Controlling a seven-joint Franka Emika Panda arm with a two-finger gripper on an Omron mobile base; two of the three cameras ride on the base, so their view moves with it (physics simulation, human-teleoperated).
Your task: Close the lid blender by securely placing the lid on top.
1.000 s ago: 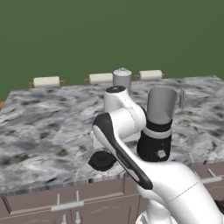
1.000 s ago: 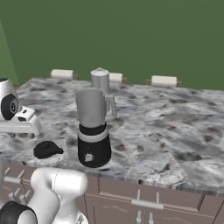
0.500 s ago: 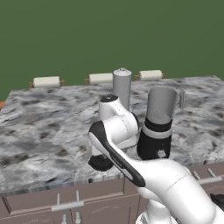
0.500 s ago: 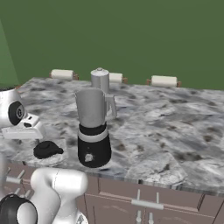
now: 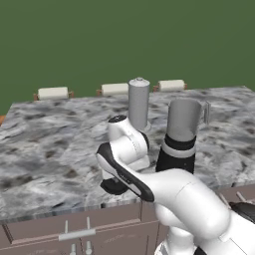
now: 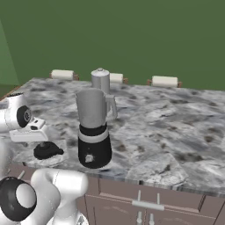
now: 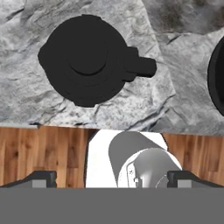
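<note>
The black round lid lies flat on the marble counter near its front edge, its side tab pointing toward the blender. In the right base view the lid sits left of the blender, whose grey jar stands open-topped on its black base. From the left base view the blender rises behind my arm, and the lid peeks out under it. My gripper hovers just above the lid, open, fingertips wide apart and holding nothing.
A taller slim grey cylinder with a knobbed top stands behind the blender. Three white rolls line the counter's back edge. The counter's front edge runs just beside the lid, with cabinet drawers below it.
My arm has bent forward and the hand has dropped lower over the lid. Lid and blender have not moved.
</note>
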